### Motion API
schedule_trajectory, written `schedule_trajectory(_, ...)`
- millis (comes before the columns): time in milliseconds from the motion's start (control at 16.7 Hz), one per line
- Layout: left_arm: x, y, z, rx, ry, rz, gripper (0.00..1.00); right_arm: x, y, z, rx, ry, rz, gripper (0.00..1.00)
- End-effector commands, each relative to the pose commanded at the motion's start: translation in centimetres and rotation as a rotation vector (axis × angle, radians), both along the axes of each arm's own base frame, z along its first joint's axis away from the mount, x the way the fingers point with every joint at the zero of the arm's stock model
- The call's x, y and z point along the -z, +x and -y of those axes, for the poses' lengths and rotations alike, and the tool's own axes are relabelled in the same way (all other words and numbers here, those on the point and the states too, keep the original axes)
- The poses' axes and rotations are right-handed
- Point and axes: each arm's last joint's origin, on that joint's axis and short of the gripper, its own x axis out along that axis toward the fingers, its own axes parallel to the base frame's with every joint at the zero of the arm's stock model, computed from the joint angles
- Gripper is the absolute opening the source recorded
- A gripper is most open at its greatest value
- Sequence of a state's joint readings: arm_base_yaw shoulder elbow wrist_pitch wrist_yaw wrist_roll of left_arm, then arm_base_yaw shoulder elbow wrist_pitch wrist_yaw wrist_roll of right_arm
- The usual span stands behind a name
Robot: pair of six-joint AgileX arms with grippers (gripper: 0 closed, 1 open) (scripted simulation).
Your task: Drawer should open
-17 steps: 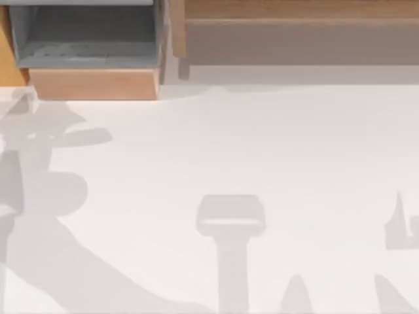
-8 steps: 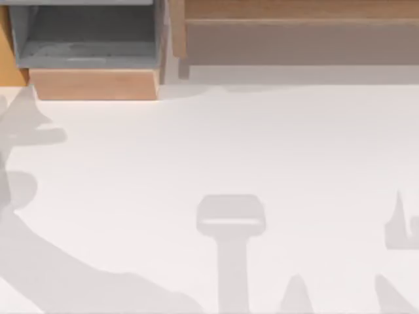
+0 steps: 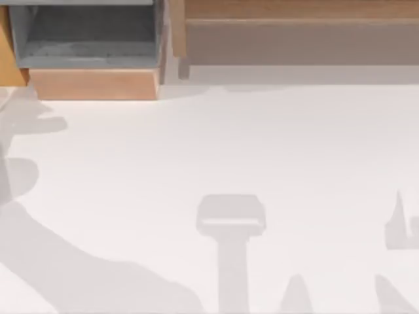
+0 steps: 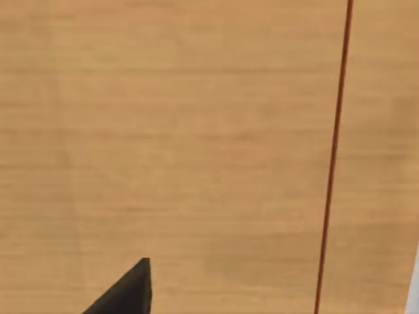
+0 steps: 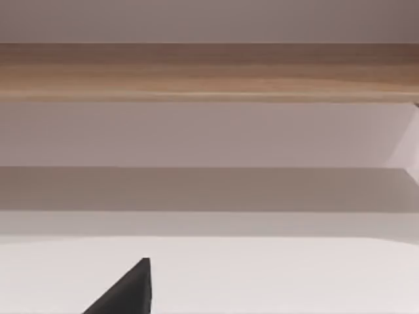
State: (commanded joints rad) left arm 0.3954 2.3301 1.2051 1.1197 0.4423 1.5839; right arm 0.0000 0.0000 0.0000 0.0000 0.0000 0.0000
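The drawer (image 3: 91,84) sits at the table's far left in the top view. It is pulled out, showing its grey inner tray (image 3: 85,36) behind the plain light-brown front panel. Nothing lies in the tray. In the left wrist view, a dark tip of my left gripper (image 4: 127,293) pokes in close to an orange-brown wooden face (image 4: 183,144) with a thin dark seam (image 4: 334,157). The right wrist view has a dark tip of my right gripper (image 5: 127,293) above the white table, facing the long wooden ledge (image 5: 209,72).
The long, wider wooden ledge (image 3: 301,39) with a beige-grey face runs along the far edge, right of the drawer. An orange-brown cabinet side (image 3: 8,62) borders the drawer's left. Arm shadows (image 3: 65,261) fall on the white table (image 3: 262,144).
The arm shadow on the table's left side has slid further toward the left edge and shrunk. The drawer and the shadows at the right stay where they were.
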Motion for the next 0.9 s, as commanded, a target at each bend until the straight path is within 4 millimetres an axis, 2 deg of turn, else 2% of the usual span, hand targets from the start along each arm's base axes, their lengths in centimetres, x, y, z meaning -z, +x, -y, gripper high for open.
schedule_trajectory(240,-0.01,0.20,0.00,0.000,0.000,0.000,1.00,0.00,0.00,0.00,0.000,0.000,0.000,1.00)
schedule_trajectory(900,-0.01,0.20,0.00,0.000,0.000,0.000,0.17,0.00,0.00,0.00,0.000,0.000,0.000,1.00)
